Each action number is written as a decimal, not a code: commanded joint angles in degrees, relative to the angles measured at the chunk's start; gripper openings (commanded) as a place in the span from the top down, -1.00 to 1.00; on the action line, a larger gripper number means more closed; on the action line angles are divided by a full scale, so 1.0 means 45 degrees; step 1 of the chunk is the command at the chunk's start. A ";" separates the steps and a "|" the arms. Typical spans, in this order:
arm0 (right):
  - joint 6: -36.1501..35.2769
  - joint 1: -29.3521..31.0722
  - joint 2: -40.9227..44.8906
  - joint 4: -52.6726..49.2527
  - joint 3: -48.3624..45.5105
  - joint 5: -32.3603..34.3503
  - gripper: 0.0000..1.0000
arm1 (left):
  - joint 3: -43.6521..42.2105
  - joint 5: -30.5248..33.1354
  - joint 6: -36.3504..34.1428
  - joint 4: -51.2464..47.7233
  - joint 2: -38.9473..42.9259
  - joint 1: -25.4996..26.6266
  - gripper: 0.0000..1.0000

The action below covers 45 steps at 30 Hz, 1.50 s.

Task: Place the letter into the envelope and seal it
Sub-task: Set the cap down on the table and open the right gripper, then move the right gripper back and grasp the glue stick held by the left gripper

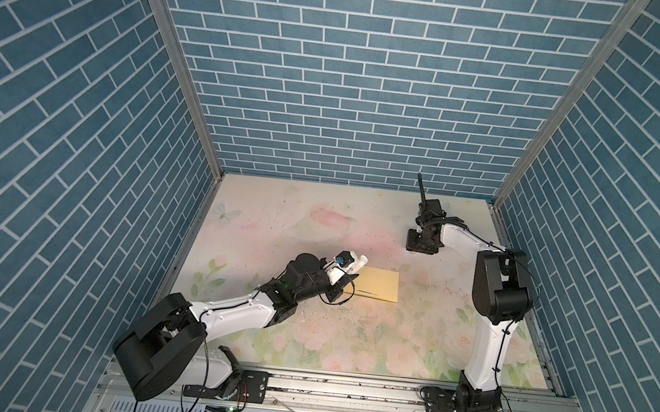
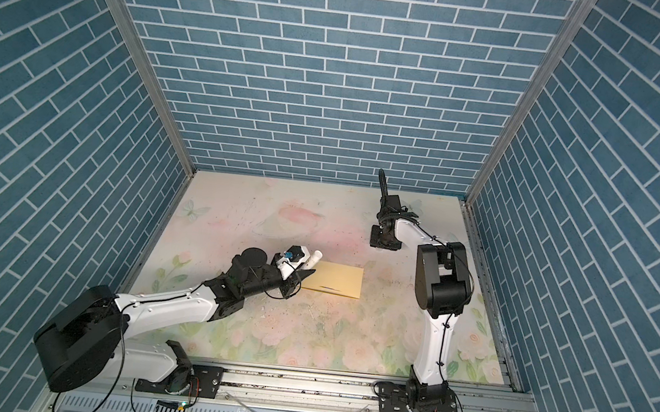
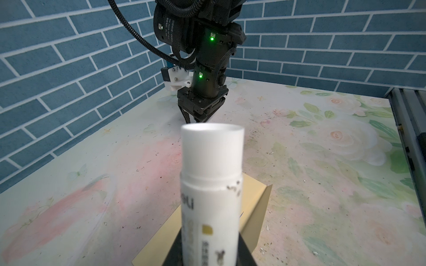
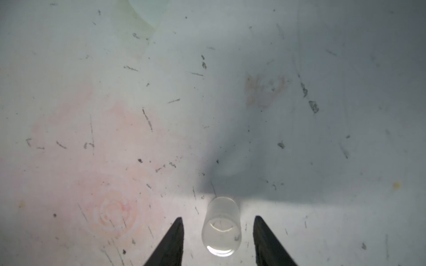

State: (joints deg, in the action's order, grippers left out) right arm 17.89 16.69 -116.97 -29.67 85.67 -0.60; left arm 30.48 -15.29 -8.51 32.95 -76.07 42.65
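Envelope lying nine-to-three, just at three o'clock of left jaws clamped on glue stick; right jaws, parted around loose cap, far toward one o'clock.

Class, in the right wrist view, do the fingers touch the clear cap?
No, bare table shows between the clear cap and each of the fingers.

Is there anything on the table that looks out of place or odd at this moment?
A small clear cap stands alone on the table between the fingers of the open right gripper, well apart from the glue stick that the left gripper holds by the envelope. The table is scuffed with dark marks.
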 commanded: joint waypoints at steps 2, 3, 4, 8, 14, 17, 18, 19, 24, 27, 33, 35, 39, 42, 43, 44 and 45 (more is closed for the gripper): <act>-0.0186 -0.0037 0.2709 0.0140 -0.1006 -0.0170 -0.08 | 0.0042 0.0562 0.1004 0.0736 0.0066 0.0033 1.00; -0.0186 -0.0019 0.3305 0.0363 -0.1347 -0.0457 -0.10 | 0.0053 0.0691 0.1264 0.0850 0.0079 0.0033 1.00; -0.0186 -0.0002 0.4051 0.0717 -0.1799 -0.0886 -0.13 | 0.0080 0.0805 0.1592 0.0983 0.0088 0.0033 1.00; 0.0193 0.0226 0.6990 0.3191 -0.4014 -0.4013 -0.27 | 0.0102 0.1091 0.3153 0.1975 -0.0034 0.0033 1.00; 0.0791 0.1918 1.0262 0.6555 -0.6438 -0.6083 -0.48 | 0.0185 0.1096 0.5167 0.3366 -0.0274 0.0126 1.00; 0.1333 0.3096 1.0791 0.7891 -0.6931 -0.6164 -0.51 | 0.0056 0.1320 0.5590 0.4165 -0.0336 0.0351 1.00; 0.1527 0.3425 1.0769 0.8263 -0.6989 -0.6175 -0.52 | 0.0014 0.1383 0.5622 0.4410 -0.0360 0.0435 1.00; 0.1671 0.3721 1.0684 0.8442 -0.6984 -0.6142 -0.53 | 0.0004 0.1421 0.5661 0.4606 -0.0371 0.0496 1.00; 0.1772 0.4720 1.0258 0.9007 -0.6911 -0.6163 -0.54 | -0.0053 0.1639 0.5864 0.4894 -0.0295 0.0597 1.00; 0.1747 0.5047 1.0081 0.9156 -0.6889 -0.6189 -0.53 | -0.0132 0.1715 0.5966 0.5021 -0.0205 0.0599 1.00; 0.1708 0.5353 0.9715 0.9130 -0.6781 -0.6264 -0.51 | -0.0065 0.1718 0.6051 0.5090 -0.0146 0.0598 1.00; 0.1707 0.5410 0.9553 0.9146 -0.6701 -0.6291 -0.42 | -0.0045 0.1679 0.6067 0.5099 -0.0155 0.0617 1.00; 0.1689 0.5534 0.9287 0.9153 -0.6564 -0.6311 -0.16 | -0.0025 0.1695 0.6052 0.5099 -0.0126 0.0619 1.00; 0.1689 0.5560 0.9167 0.9225 -0.6504 -0.6311 0.08 | 0.0022 0.1640 0.6014 0.5008 -0.0141 0.0629 1.00; 0.1689 0.5564 0.9139 0.9229 -0.6489 -0.6325 0.15 | 0.0035 0.1621 0.6017 0.4963 -0.0145 0.0619 1.00; 0.1689 0.5579 0.9101 0.9230 -0.6479 -0.6359 0.21 | 0.0035 0.1601 0.6026 0.4945 -0.0180 0.0619 1.00; 0.1671 0.5569 0.9074 0.9246 -0.6460 -0.6399 0.29 | 0.0050 0.1586 0.6021 0.4929 -0.0197 0.0619 1.00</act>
State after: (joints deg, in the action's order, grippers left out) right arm 25.58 41.39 -75.66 10.00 56.01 -28.27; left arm 30.48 -7.94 18.63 53.87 -77.47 45.21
